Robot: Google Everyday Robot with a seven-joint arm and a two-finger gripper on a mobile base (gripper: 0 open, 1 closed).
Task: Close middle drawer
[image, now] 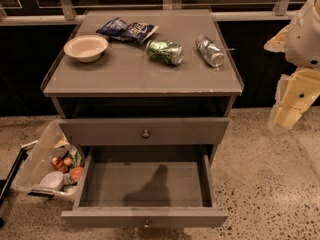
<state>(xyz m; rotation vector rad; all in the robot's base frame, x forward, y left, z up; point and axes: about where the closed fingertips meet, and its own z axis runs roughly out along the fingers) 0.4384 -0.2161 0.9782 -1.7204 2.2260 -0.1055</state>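
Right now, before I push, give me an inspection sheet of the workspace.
Surface: cabinet top, grey, with things on it.
Job's things: middle drawer pulled well out, nothing inside; top drawer above it.
Clutter: bowl, chip bags, green can and silver can, both cans on their sides.
Grippers: tool right of the cabinet, clear of the drawers.
Cables: nothing seen.
Surroundings: bin of food on the speckled floor, left of the cabinet.

The shallow grey middle drawer (110, 217) stands pulled wide open; the claw (286, 118) hangs far right.
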